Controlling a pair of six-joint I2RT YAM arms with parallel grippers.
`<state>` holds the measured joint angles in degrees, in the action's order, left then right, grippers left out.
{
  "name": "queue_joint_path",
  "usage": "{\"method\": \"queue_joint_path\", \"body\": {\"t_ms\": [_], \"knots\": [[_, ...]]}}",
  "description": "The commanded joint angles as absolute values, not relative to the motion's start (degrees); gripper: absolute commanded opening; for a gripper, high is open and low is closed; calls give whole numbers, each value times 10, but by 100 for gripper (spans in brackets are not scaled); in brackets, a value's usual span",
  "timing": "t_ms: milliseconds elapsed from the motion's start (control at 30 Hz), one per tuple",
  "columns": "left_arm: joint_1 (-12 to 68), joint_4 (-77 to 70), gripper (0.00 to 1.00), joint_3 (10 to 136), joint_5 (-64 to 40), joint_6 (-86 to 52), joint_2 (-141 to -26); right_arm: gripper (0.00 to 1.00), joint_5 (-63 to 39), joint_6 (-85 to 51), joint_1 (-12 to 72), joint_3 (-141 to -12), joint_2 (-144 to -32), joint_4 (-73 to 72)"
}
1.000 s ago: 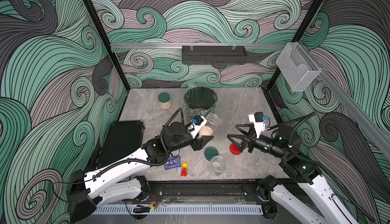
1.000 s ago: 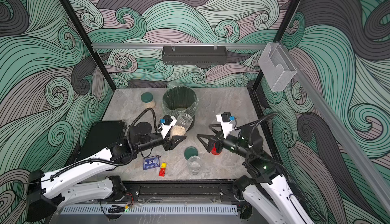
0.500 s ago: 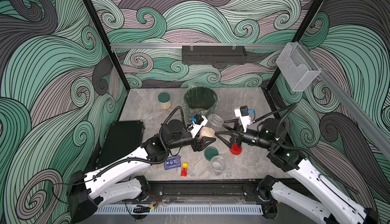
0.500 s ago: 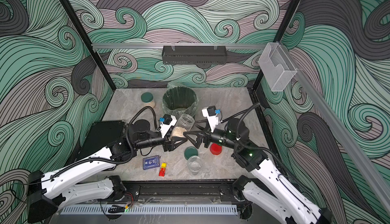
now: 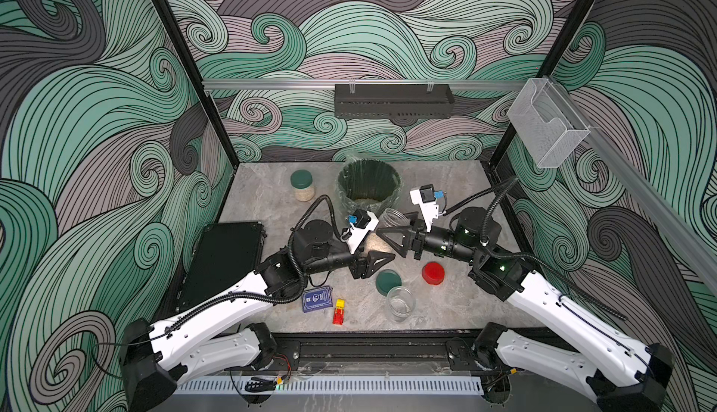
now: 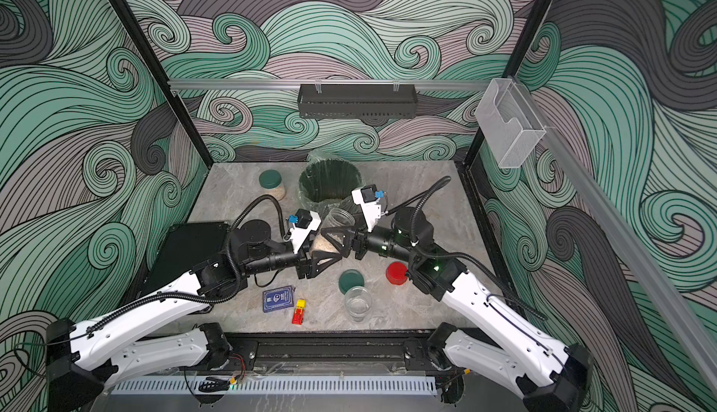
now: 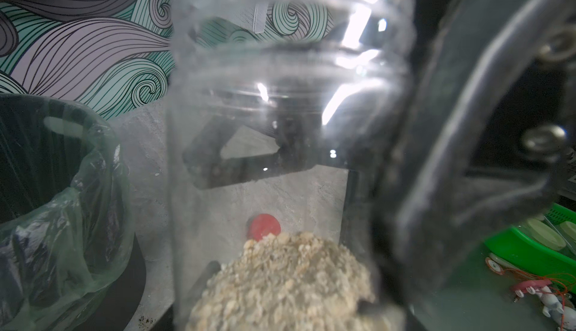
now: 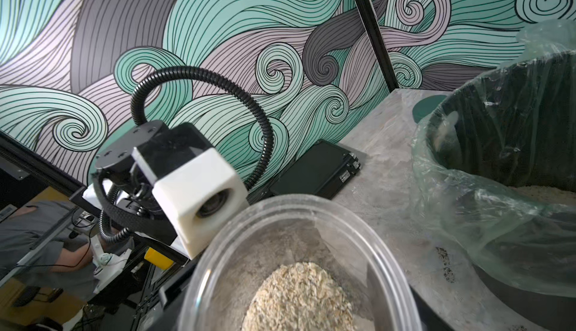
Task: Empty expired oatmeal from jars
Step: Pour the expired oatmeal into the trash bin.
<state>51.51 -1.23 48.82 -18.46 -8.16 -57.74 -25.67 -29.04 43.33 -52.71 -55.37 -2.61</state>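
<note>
The oatmeal (image 7: 286, 282) sat as a pale heap in the lower end of an open jar (image 6: 336, 218) near the middle of the desk (image 5: 271, 204). From the left: a flat black case (image 5: 225, 262) lay at the desk's left edge, and toward the rear a closed jar (image 5: 302, 193) stood upright under its dark green lid (image 5: 301, 178), more flakes in its base, well apart from both arms. Nearer the front lay a blue card box (image 5: 317, 299) and, just beside it, a small red and yellow toy car (image 5: 339, 312). The left claw (image 5: 374, 249) was clamped on the open jar's lower body, holding it tilted, mouth uppermost and leaning toward the black bin (image 5: 368, 175) just behind, whose clear liner held a thin layer of flakes at the bottom. The right claw (image 5: 389, 241) reached in from the opposite side, still closing on the same jar, nearer its mouth; through the glass in the left wrist view one of its dark fingers (image 7: 243, 173) showed against the far wall. In front of the two claws a loose green lid (image 5: 388, 281) lay flat, just beside an empty jar (image 5: 400, 304) that stood upright and lidless; right of them a red lid (image 5: 433, 273) lay flat, just in front of the right arm.
</note>
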Motion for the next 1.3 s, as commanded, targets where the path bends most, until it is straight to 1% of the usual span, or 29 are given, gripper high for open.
{"method": "queue_joint_path", "body": {"t_ms": [0,67,167,200,267,400,600,733,900,1033,1267], "knots": [[515,-41,56,498,-181,-73,-558,57,-236,-303,435,-536,-551,-37],[515,-40,67,498,-173,-74,-557,52,-227,-315,435,-540,-552,-36],[515,-56,90,485,-152,-77,-547,45,-200,-343,435,-550,-554,-37],[515,-67,94,478,-146,-78,-542,44,-191,-352,435,-552,-556,-41],[516,-91,98,462,-131,-81,-531,41,-172,-377,435,-562,-562,-51],[515,-141,99,434,-106,-92,-521,40,-152,-424,431,-590,-583,-61],[515,-234,98,398,-59,-62,-516,40,-177,-506,421,-613,-616,-104],[515,-230,99,423,-41,-5,-521,40,-200,-546,420,-628,-630,-114],[515,-243,97,432,-38,23,-519,40,-202,-559,420,-632,-628,-114],[515,-236,93,441,-43,30,-523,40,-206,-562,420,-632,-628,-111],[514,-224,80,455,-33,44,-526,40,-221,-573,420,-631,-634,-114]]}}
